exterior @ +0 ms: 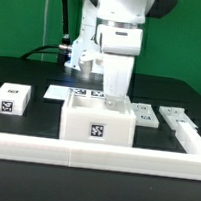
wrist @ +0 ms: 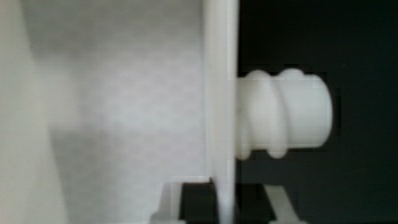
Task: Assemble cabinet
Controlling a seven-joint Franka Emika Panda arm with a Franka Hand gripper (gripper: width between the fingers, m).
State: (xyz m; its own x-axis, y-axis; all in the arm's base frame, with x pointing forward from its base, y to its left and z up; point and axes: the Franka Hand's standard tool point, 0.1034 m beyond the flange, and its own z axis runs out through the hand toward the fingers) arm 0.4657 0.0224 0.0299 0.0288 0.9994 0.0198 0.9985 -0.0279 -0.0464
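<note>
White and big, the cabinet box (exterior: 99,122) sits in the middle of the black table (exterior: 31,73), just behind the long white rail (exterior: 93,151) at the near edge. It has a black-and-white tag on its near side. The gripper (exterior: 116,72) hangs right above the box. It is closed on the top edge of one of the box's own walls.

The wrist view shows a round white knob (wrist: 294,112) sticking out of the box's side.

A small white block (exterior: 10,99) lies on the exterior view's left. Two flat white pieces (exterior: 142,115) (exterior: 175,118) lie on the exterior view's right. The marker board (exterior: 77,92) lies farther back.
</note>
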